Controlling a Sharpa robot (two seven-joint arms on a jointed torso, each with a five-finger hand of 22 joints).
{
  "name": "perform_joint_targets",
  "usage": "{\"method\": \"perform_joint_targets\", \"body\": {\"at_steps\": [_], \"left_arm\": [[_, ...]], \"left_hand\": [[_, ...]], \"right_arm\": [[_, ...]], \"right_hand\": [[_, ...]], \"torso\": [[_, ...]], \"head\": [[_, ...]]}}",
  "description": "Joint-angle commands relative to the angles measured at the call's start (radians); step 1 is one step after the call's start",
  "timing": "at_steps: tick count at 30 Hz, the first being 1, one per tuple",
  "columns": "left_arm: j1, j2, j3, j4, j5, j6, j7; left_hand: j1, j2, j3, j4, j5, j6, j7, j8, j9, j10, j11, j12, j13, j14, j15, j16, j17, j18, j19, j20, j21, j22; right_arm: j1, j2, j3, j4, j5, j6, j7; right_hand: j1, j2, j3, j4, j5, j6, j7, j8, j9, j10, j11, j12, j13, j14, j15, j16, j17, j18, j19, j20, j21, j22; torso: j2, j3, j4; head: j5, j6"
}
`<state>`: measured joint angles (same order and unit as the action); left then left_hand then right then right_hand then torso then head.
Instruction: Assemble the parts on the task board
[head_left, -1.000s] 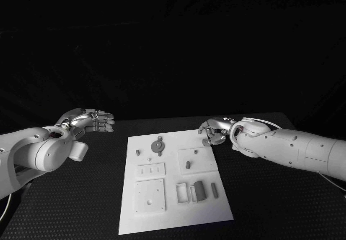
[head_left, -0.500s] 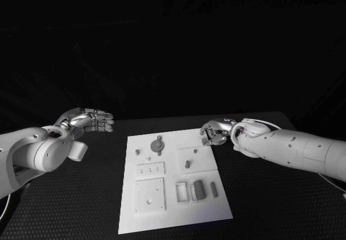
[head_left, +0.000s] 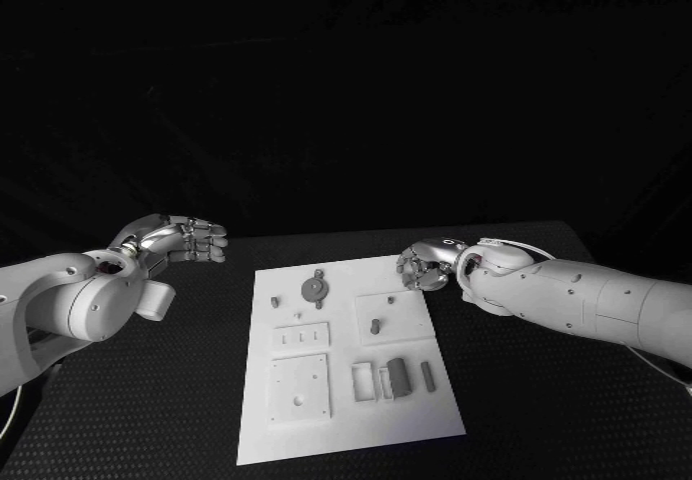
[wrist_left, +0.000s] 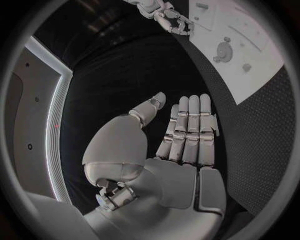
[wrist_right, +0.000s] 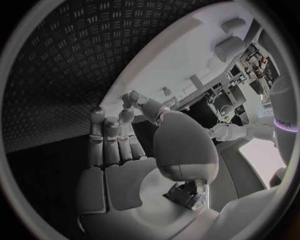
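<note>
— Hardly stirred on the left since a second ago: left robot hand (head_left: 180, 242) hovering over the counter (head_left: 173, 400), just off the board's far left corner. On the right, fingers curled no tighter than before, up off the board.
— Left grip?
— Holding nothing; fingers (wrist_left: 190, 125) straight and side by side, thumb apart. Probably parked clear so as not to crowd the board (head_left: 346, 425).
— Parts?
— Lying on the board, between the two arms: round part (head_left: 313, 291) toward the far end, dark block (head_left: 397, 378) and peg (head_left: 427, 376) nearer, side by side in the right half.
— Right side?
— Right robot hand (head_left: 427, 266) poised at the far right corner, fingers half curled toward the thumb. Can't tell whether pinching something small or bare. Likely kept there for a short reach to a nearby part.
</note>
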<state>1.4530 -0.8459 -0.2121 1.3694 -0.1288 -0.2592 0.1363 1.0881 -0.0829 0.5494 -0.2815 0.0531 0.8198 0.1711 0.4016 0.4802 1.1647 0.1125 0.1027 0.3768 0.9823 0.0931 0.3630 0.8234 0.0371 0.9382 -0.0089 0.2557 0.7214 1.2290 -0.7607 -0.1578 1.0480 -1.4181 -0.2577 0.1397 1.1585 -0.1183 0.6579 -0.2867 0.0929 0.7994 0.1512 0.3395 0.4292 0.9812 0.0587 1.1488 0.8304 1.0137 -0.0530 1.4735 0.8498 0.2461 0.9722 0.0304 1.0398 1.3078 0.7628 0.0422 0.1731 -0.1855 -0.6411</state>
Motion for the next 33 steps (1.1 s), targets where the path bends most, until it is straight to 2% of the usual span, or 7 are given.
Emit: {"method": "perform_joint_targets", "body": {"at_steps": [1, 16, 22, 33], "left_arm": [[0.000, 0.001, 0.001, 0.000, -0.008, 0.003, 0.005], [0.000, 0.001, 0.001, 0.001, -0.008, 0.007, 0.005], [0.000, 0.000, 0.001, 0.001, -0.008, 0.008, 0.003], [0.000, -0.002, 0.001, 0.002, -0.008, 0.008, 0.002]], "left_hand": [[-0.002, -0.005, -0.004, 0.004, -0.003, -0.003, 0.006, -0.005, 0.001, -0.006, 0.004, -0.006, 0.001, 0.000, 0.002, -0.006, 0.001, 0.005, 0.005, 0.004, -0.006, 0.001], [-0.003, -0.003, -0.004, 0.004, -0.003, -0.003, 0.006, -0.005, 0.002, -0.006, 0.004, -0.007, 0.002, 0.000, 0.002, -0.007, 0.002, 0.006, 0.005, 0.004, -0.007, 0.002], [-0.002, -0.002, -0.003, 0.003, -0.003, -0.003, 0.006, -0.006, 0.002, -0.006, 0.004, -0.007, 0.003, 0.000, 0.002, -0.007, 0.002, 0.006, 0.005, 0.004, -0.008, 0.002], [0.000, -0.001, -0.003, 0.002, -0.003, -0.002, 0.006, -0.006, 0.002, -0.006, 0.003, -0.008, 0.005, 0.000, 0.002, -0.008, 0.003, 0.006, 0.005, 0.003, -0.008, 0.003]], "right_arm": [[-0.001, 0.002, 0.000, -0.001, -0.021, 0.013, 0.008], [-0.003, 0.009, 0.000, -0.002, -0.029, 0.002, -0.010], [-0.003, 0.012, 0.000, -0.005, -0.040, 0.020, -0.031], [-0.003, 0.012, 0.000, -0.006, -0.047, 0.013, -0.044]], "right_hand": [[-0.005, 0.008, -0.007, 0.002, 0.002, 0.104, 0.000, 0.007, 0.003, -0.103, -0.015, 0.007, 0.001, 0.006, -0.004, 0.004, 0.001, 0.016, 0.007, -0.001, 0.006, 0.020], [-0.019, 0.002, -0.009, 0.009, 0.002, 0.117, -0.006, 0.014, 0.009, -0.098, -0.020, 0.007, 0.001, 0.010, -0.009, 0.007, 0.002, 0.016, 0.012, -0.003, 0.009, 0.018], [-0.035, 0.005, -0.009, 0.022, 0.002, 0.132, -0.012, 0.022, 0.018, -0.093, -0.025, 0.007, 0.000, 0.013, -0.014, 0.008, 0.003, 0.016, 0.016, -0.005, 0.011, 0.017], [-0.048, 0.003, -0.010, 0.034, 0.002, 0.136, -0.014, 0.025, 0.023, -0.092, -0.028, 0.007, 0.000, 0.014, -0.016, 0.008, 0.003, 0.016, 0.017, -0.007, 0.011, 0.017]], "torso": [[0.000, 0.0001, -0.0008], [0.000, 0.0000, -0.0010], [0.001, -0.0003, -0.0012], [0.000, 0.0001, -0.0013]], "head": [[0.003, -0.001], [0.002, -0.005], [0.000, -0.007], [-0.001, -0.011]]}}
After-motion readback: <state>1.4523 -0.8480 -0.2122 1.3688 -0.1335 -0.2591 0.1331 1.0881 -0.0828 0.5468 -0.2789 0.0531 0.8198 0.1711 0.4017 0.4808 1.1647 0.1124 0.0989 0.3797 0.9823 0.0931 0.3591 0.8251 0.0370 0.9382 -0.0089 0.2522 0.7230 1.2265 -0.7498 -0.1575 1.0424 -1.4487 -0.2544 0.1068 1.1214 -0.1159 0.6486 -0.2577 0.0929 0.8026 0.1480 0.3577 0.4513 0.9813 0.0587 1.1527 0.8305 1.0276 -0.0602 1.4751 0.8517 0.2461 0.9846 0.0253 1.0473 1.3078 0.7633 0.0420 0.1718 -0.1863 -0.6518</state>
